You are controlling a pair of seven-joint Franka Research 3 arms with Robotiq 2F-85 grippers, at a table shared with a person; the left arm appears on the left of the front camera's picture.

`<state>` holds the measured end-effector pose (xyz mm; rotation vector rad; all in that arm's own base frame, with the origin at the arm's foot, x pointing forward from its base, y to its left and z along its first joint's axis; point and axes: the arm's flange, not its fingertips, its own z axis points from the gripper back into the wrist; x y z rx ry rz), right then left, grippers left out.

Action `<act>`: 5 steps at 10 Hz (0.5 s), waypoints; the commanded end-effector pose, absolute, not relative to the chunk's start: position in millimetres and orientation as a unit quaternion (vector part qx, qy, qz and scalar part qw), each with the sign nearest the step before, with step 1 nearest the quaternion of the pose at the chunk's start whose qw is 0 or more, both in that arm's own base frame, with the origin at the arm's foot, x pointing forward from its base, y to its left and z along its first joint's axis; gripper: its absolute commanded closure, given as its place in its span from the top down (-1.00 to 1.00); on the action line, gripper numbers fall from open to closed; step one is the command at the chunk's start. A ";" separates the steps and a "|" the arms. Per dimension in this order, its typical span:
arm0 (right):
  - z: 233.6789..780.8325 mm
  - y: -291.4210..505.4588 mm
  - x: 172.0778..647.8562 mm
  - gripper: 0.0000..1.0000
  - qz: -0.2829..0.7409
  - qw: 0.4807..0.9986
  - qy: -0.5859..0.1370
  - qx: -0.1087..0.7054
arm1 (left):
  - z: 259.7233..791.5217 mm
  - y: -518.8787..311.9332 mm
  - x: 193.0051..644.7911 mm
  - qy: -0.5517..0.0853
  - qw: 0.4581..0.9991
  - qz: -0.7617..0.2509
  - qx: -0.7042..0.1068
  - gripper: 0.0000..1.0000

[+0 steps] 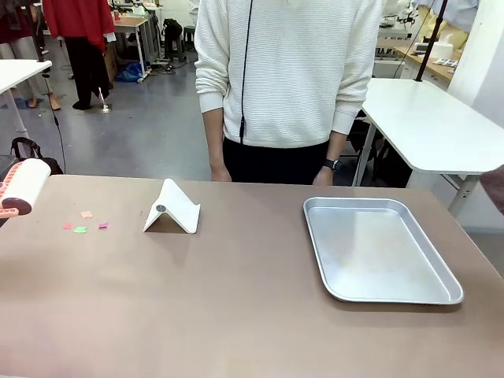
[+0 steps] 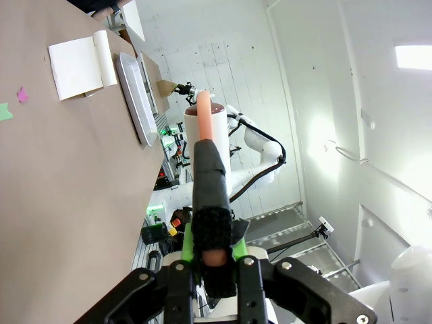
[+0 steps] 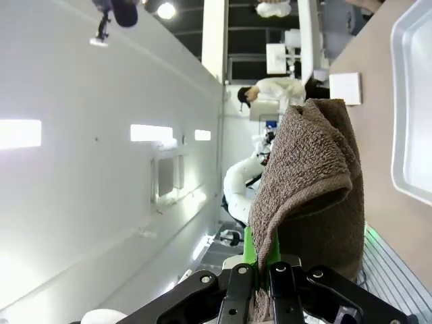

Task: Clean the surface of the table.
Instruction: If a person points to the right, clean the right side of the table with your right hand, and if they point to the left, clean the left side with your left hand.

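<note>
The counter [image 1: 236,315] spreads wide across the front view, brownish-tan and mostly bare. A few small coloured paper scraps [image 1: 80,229] sit near its left end, and these look like the mess to be cleared.

The left claw [image 2: 211,246] is clamped on the dark wrapped handle of a lint roller [image 1: 25,187]. Its green pads press on either side, so the white drum points out ahead of the wrist. In the front view the drum hangs at the counter's left edge, near the scraps but apart from them. It does not touch the top. That placing suits a roll toward the scraps to lift them.

The right claw [image 3: 262,262] is closed on a brown towel [image 3: 310,169]. It is pinched at a fold so the cloth drapes over the fingers, probably kept ready for wiping.

A silver tray [image 1: 378,252] lies empty on the right half of the counter. A white folded card [image 1: 173,209] stands like a tent between the scraps and the tray. A person stands at the far side, both hands [image 1: 221,175] down by the counter's far edge, clear of the work. No cleaning seems done yet.
</note>
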<state>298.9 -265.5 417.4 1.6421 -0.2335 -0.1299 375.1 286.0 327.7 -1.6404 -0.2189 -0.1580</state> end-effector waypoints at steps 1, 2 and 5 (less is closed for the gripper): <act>398.6 -290.1 302.6 -1.00 -0.054 0.659 -0.119 0.741 | 333.1 284.9 373.2 -0.104 0.670 -0.070 -0.732 -1.00; 392.1 -293.9 301.3 -1.00 -0.064 0.662 -0.127 0.736 | 333.1 284.9 373.2 -0.104 0.670 -0.070 -0.732 -1.00; 391.3 -271.6 302.1 -1.00 -0.071 0.666 -0.108 0.734 | 333.1 284.9 373.2 -0.104 0.670 -0.070 -0.732 -1.00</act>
